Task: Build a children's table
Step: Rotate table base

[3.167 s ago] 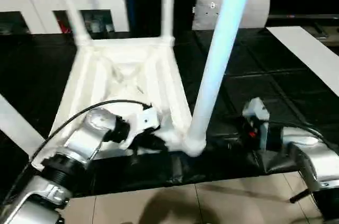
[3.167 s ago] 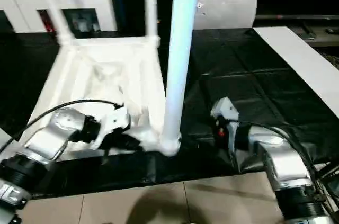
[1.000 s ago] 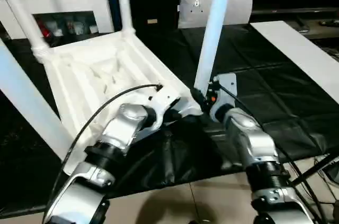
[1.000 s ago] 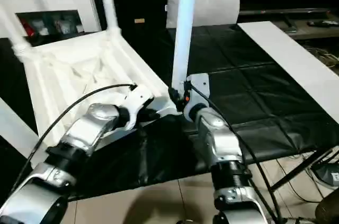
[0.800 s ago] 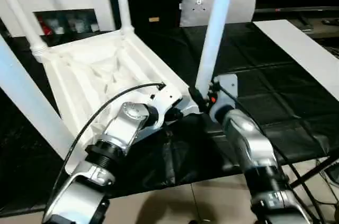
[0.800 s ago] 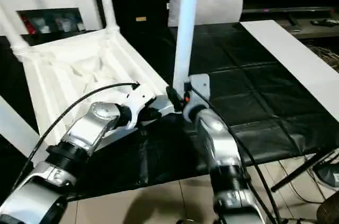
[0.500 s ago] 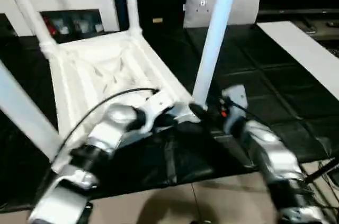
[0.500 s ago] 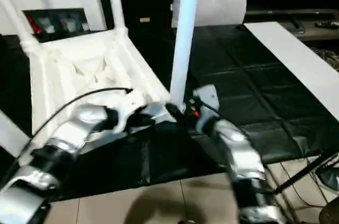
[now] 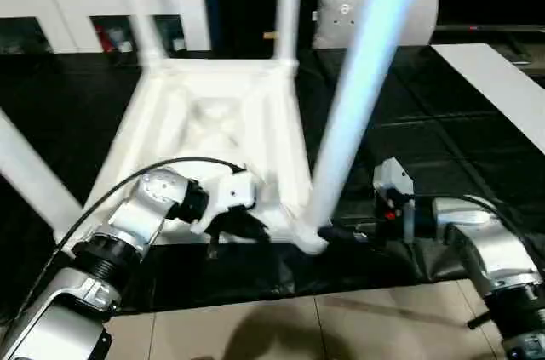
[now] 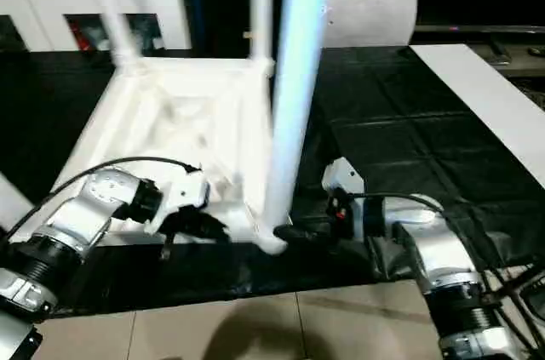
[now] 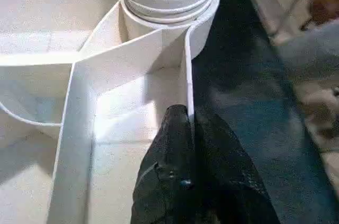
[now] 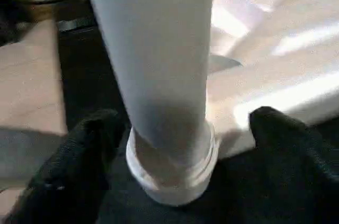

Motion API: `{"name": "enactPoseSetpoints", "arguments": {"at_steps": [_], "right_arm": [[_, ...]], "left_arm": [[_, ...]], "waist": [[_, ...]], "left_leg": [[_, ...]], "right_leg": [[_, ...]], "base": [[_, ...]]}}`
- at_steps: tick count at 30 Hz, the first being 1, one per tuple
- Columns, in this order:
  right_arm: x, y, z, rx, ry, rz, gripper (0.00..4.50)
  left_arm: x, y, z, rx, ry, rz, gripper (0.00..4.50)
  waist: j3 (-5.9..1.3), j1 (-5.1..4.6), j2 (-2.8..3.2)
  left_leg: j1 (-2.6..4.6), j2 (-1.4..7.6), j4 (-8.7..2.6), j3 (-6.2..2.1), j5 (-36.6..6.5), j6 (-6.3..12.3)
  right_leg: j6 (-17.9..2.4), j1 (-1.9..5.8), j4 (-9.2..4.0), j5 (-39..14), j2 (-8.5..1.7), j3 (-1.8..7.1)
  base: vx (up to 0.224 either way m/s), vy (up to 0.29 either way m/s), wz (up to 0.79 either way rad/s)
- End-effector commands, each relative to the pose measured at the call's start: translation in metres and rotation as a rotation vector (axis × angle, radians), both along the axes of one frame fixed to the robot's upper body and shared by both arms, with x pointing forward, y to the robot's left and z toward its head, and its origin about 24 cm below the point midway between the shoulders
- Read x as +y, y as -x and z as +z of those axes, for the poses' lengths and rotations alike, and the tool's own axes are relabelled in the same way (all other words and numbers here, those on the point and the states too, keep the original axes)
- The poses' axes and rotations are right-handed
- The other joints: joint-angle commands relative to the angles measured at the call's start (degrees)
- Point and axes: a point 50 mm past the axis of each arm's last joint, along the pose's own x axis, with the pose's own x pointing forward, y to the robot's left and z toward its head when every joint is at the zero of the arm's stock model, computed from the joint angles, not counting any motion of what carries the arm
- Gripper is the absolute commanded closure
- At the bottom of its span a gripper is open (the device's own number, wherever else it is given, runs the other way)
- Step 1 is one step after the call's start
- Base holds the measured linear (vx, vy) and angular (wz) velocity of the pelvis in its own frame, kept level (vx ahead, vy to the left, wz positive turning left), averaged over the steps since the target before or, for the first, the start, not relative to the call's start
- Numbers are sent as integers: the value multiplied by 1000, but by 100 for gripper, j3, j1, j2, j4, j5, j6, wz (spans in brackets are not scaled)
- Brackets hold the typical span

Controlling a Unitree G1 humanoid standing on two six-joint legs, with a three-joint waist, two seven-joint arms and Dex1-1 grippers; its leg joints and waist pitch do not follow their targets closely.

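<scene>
Children's table: lying upside down on the black work surface, ribbed underside facing up, legs standing up out of the corner sockets
Nearest leg: rising from the socket at the tabletop's near right corner, close to the surface's front edge
Left gripper: fingers clenched on the thin rim wall of the tabletop, just beside that corner socket
Right gripper: fingers standing released and wide, one on each side of the nearest leg's base, not touching it
Cushion: sitting beyond the surface's far edge
Cabinet: standing behind the far left corner
</scene>
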Motion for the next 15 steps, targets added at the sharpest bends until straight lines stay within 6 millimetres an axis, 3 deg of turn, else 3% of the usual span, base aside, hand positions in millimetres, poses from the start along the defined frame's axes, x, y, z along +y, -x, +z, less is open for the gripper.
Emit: {"name": "enactPoseSetpoints", "arguments": {"at_steps": [1, 5, 6, 11, 15], "right_arm": [[2, -1, 5, 16, -1, 70, 72], [5, 0, 3, 53, 0, 109, 91], [6, 0, 3, 64, 0, 120, 116], [7, 0, 3, 103, -9, 160, 138], [7, 1, 4, 115, -15, 176, 181]], "left_arm": [[-12, 5, 5, -9, -6, -135, 450], [-11, 7, 4, 5, -24, -170, 450], [-12, 7, 4, 7, -25, -176, 450], [-13, 8, 5, 9, -26, -191, 450], [-13, 8, 5, 9, -29, -198, 450]], "waist": [[-403, -40, -45], [-402, -22, -67], [-406, -20, -75], [-406, -19, -71], [-412, -18, -75]], "left_leg": [[28, 173, -387, 18, -871, 440], [21, 172, -392, 11, -869, 379], [16, 170, -392, 6, -852, 372], [15, 167, -387, 9, -835, 365], [11, 165, -385, 8, -805, 366]], "right_leg": [[-1043, 345, -332, -1664, -373, 314], [-942, 347, -350, -1850, -378, 311], [-931, 350, -342, -1873, -382, 306], [-907, 346, -351, -1894, -376, 305], [-895, 349, -345, -1875, -374, 302]], "base": [[0, 0, 0], [0, 0, 0], [0, 0, 0], [0, 0, 0], [0, 0, 0]]}}
